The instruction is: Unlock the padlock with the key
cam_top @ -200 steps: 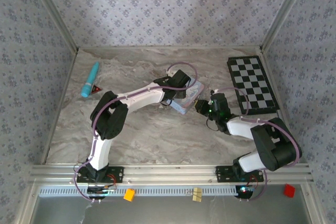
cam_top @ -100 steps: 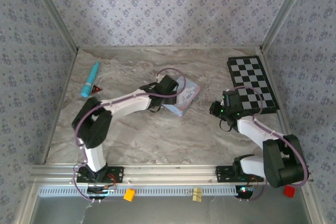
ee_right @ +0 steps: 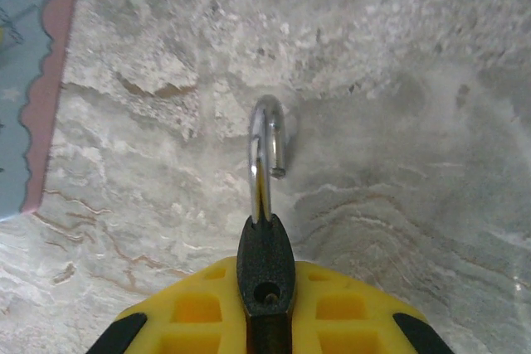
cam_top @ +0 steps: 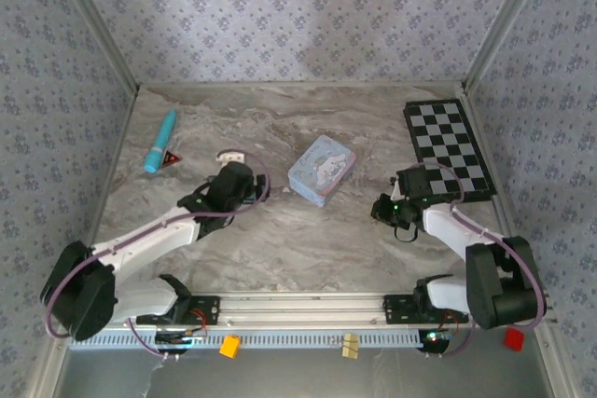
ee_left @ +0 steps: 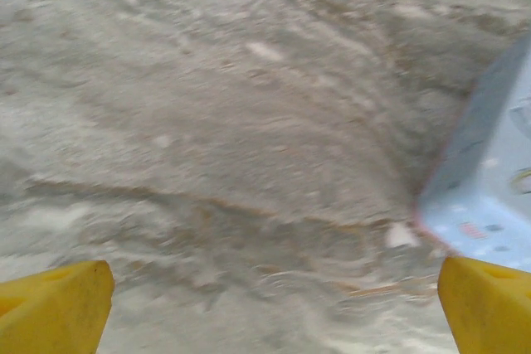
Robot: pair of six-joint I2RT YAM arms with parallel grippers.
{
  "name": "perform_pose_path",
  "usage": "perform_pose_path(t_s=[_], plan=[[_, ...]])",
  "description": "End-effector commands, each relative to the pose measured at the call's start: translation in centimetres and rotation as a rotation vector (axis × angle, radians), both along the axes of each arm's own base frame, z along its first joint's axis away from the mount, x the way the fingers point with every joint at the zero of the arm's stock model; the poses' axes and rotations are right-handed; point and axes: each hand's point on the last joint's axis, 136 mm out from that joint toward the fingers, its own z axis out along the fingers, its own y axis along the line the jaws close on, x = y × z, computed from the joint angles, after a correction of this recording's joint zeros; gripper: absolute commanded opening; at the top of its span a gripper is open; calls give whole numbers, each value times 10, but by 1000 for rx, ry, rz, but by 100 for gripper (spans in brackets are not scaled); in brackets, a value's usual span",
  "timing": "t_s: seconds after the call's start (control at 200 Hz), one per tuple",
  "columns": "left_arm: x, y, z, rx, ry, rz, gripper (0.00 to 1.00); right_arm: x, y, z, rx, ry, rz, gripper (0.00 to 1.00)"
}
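Note:
My right gripper (ee_right: 265,325) is shut on the small black padlock (ee_right: 265,264), clamped between the yellow fingers (ee_right: 187,312). The padlock's silver shackle (ee_right: 267,134) points forward over the marble, and its free end hangs clear of the body. From above, the right gripper (cam_top: 385,209) sits right of centre, near the checkerboard. My left gripper (cam_top: 237,177) is left of the pastel tin and stands wide open; its yellow fingertips (ee_left: 58,304) have nothing between them. I cannot make out the key.
The pale blue-pink tin (cam_top: 321,169) lies mid-table; its corner (ee_left: 489,172) shows at the right of the left wrist view. A checkerboard (cam_top: 448,148) lies far right. A turquoise pen (cam_top: 159,141) and a small red-black triangle (cam_top: 171,159) lie far left. A small white bit (cam_top: 229,155) sits on the left gripper.
The left arm has drawn back from the tin toward the near left and its jaws have opened wider. The right arm has pulled away to the right with the padlock.

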Motion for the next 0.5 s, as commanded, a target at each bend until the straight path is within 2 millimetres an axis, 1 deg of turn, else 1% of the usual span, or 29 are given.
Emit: perform_pose_path(t_s=[0.0, 0.05, 0.095, 0.23, 0.245, 0.26, 0.29, 0.325, 0.35, 0.405, 0.495], plan=[[-3, 31, 7, 30, -68, 72, 100, -1, 0, -2, 5, 44, -2, 0], [-8, 40, 8, 26, -86, 87, 100, -2, -1, -3, 0, 47, -6, 1], [-12, 48, 10, 21, -106, 104, 100, -1, -2, -3, -5, 44, -12, 5], [-21, 71, 9, 26, -162, 161, 100, -2, -12, -1, -57, 37, -44, 21], [-22, 77, 9, 38, -169, 184, 100, -2, -13, 0, -61, 34, -47, 22], [-22, 80, 10, 40, -173, 194, 100, -2, -14, 1, -64, 28, -50, 25], [-24, 85, 11, 44, -178, 215, 100, -2, -16, 3, -73, 22, -54, 41], [-25, 90, 12, 46, -186, 233, 100, -3, -19, 5, -88, 17, -61, 51], [-25, 92, 14, 47, -189, 241, 100, -3, -21, 7, -100, 11, -62, 55], [-26, 97, 19, 54, -199, 251, 100, -4, -27, 12, -135, 1, -62, 61], [-26, 109, 31, 94, -242, 304, 100, -3, -43, 28, -221, -49, -79, 74]])
